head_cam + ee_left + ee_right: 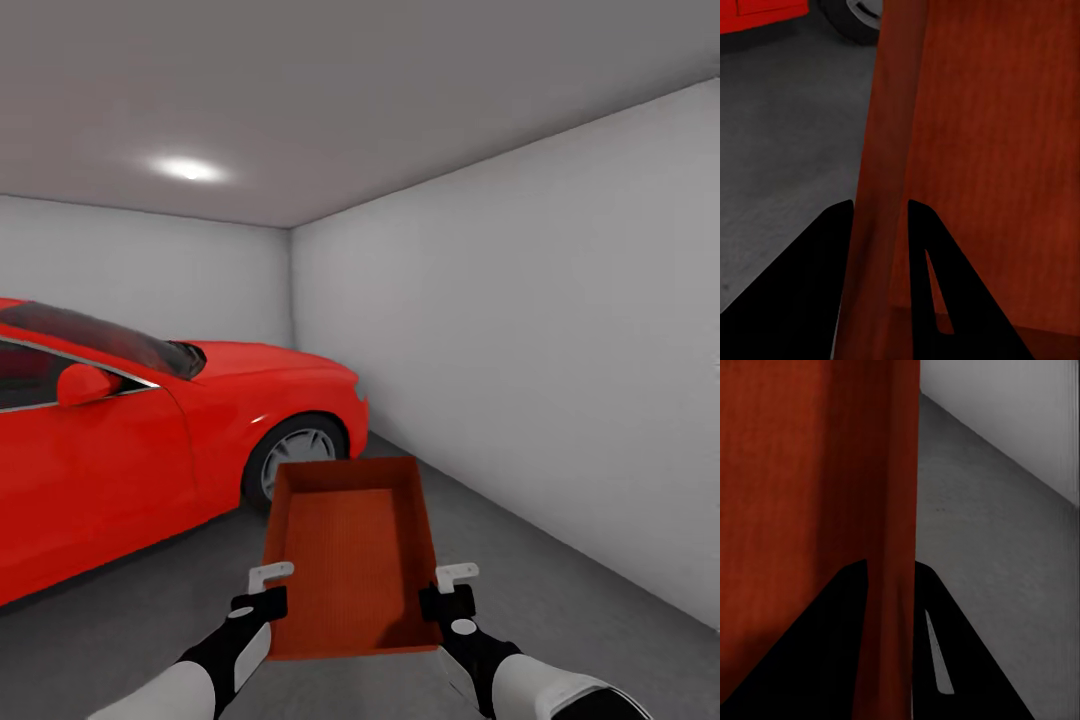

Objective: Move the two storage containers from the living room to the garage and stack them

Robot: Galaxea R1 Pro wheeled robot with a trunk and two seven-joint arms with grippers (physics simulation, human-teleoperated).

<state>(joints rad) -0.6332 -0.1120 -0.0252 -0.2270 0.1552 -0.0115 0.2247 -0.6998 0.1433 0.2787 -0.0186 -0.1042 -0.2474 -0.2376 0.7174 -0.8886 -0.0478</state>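
Both grippers, left point(270, 578) and right point(458, 578), pinch the orange bin's point(350, 560) side walls (one each), holding it above the garage floor point(560, 560) beside the red car point(120, 440).

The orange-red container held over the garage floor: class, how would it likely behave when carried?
The container probably stays stiff: its thin walls look straight under both grips. It seems light, being empty. With each end effector pinching only one wall, it might slip.

Grey-white walls point(560, 330), concrete floor point(560, 600), red car point(130, 450)
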